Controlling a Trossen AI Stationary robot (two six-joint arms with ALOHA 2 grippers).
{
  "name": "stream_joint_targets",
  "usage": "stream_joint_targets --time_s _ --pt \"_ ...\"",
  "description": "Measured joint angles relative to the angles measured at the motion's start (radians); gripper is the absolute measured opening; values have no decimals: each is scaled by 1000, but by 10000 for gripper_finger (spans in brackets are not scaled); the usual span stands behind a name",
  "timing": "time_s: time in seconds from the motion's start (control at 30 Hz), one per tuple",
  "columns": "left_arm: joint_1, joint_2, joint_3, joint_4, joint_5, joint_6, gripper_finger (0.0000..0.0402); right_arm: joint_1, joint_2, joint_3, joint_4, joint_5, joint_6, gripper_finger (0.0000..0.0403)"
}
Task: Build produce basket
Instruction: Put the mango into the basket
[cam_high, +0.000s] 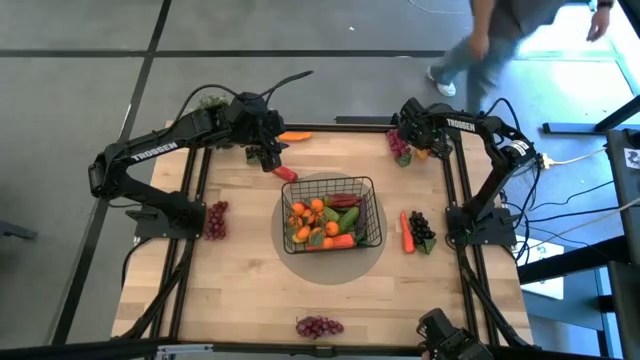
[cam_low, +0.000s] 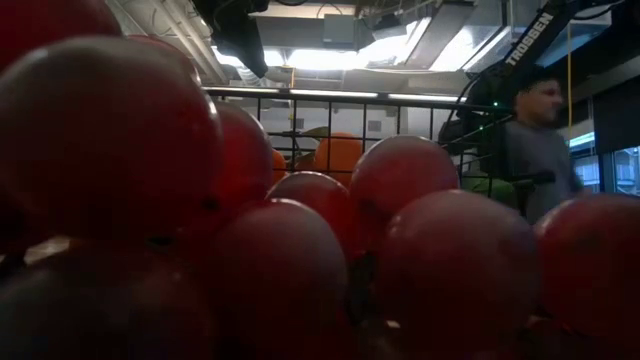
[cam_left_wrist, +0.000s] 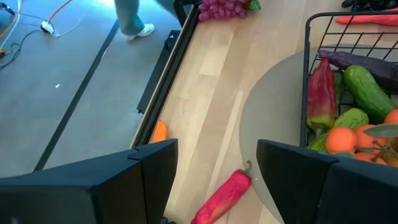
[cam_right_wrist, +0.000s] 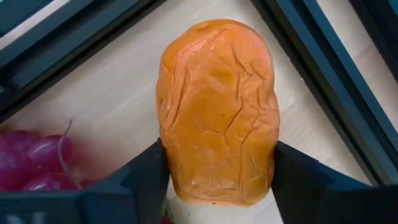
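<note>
The black wire basket (cam_high: 372, 185) stands on a round grey mat mid-table, holding oranges, a cucumber, red peppers and an eggplant. My left gripper (cam_high: 268, 157) hangs open above a red pepper (cam_left_wrist: 227, 196), which lies on the wood just left of the basket's far left corner. My right gripper (cam_high: 423, 150) is down at the table's far right corner. It is shut on an orange wrinkled fruit (cam_right_wrist: 217, 106) beside a bunch of pink grapes (cam_high: 399, 146). My right gripper pinches the orange fruit between its two fingers, one on each long side near the fruit's near end (cam_right_wrist: 177, 168). The fingers (cam_right_wrist: 298, 174) come from above, pointing steeply down, and lie across it. Whether the fruit rests on the wood cannot be told.
Loose produce lies around: a carrot (cam_high: 294, 136) at the far edge, red grapes (cam_high: 216, 220) at the left, red grapes (cam_high: 319, 326) at the near edge, a carrot (cam_high: 407, 232) with dark grapes (cam_high: 423, 230) at the right. A person (cam_high: 480, 45) walks beyond the far edge. Grapes (cam_low: 300, 230) block the low view.
</note>
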Motion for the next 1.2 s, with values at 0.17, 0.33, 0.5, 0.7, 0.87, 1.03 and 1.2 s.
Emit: stream_joint_targets --time_s 0.17,0.33,0.5,0.7,0.87,1.03,1.2 --pt "-1 0 0 0 0 -3 208 4 0 0 4 -2 -39 179" --pt "-2 0 0 0 0 2 208 32 0 11 -3 5 -168 179" --pt "-2 0 0 -1 52 14 208 94 0 65 -21 50 -286 179" --pt "-2 0 0 -7 207 37 208 180 0 177 -94 107 -397 179" --pt "-2 0 0 -35 265 51 208 259 -2 303 -241 203 -451 179" --pt "-2 0 0 -70 265 48 208 323 -2 442 -383 236 -504 179" --pt "-2 0 0 -102 266 4 208 414 -2 573 -439 227 -646 179"
